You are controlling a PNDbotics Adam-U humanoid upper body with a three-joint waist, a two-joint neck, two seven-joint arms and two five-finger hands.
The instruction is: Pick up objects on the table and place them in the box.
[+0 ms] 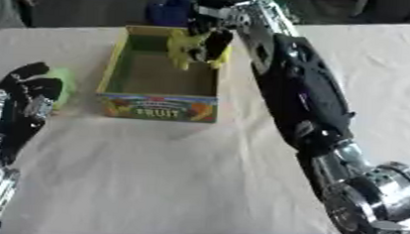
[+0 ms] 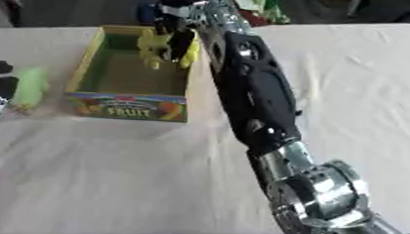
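Mostly right-arm activity. Left eye view: right hand (image 1: 210, 37) reaches over the far end of the fruit box (image 1: 115, 65), fingers curled around a yellow object (image 1: 183, 49) that hangs above the box interior near its far right corner; exact type of the object unclear, blurry, lumpy shape. Box is open-topped cardboard, green inside, front panel printed "FRUIT", sitting on the white tablecloth (image 1: 154, 176). Right arm (image 1: 300, 93) runs diagonally from lower right up to the box, black shell, silver joint near the bottom. Left hand (image 1: 27, 94) at left edge, fingers bent near a light green object (image 1: 64, 85) lying on the cloth left of the box; it does not grip it; whether it touches it, cannot tell.

Right eye view: same layout, shifted. Light green object (image 2: 29, 86) is clearer, elongated, lying on the cloth just left of the box, apart from it. Only dark fingertips of the left hand show at the left edge beside it. Yellow object sits between the right hand's dark fingers over the box's far end.
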